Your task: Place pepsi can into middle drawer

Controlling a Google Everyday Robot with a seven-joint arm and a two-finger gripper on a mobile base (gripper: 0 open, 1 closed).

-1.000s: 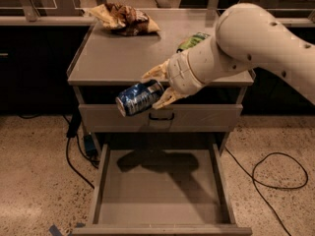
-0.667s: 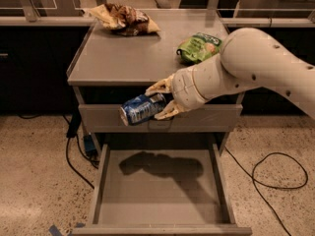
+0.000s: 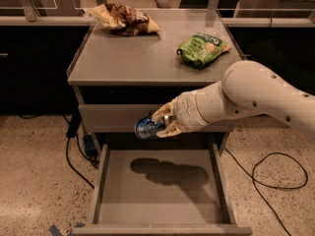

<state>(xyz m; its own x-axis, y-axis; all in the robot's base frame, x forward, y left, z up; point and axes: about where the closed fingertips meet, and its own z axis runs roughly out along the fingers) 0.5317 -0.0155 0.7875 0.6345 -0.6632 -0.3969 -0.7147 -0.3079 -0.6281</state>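
The end effector [image 3: 162, 123], pinching the pepsi can [image 3: 146, 127] on its side, hangs above the rear of the open middle drawer [image 3: 123, 200]; lowering it close to the drawer's floor before release should keep the can from rolling.

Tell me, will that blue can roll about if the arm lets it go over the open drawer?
Probably. The gripper holds the pepsi can nearly on its side above the middle drawer, so its round body would likely roll on the flat floor until a low wall stops it. Being smooth metal, it may also slip.
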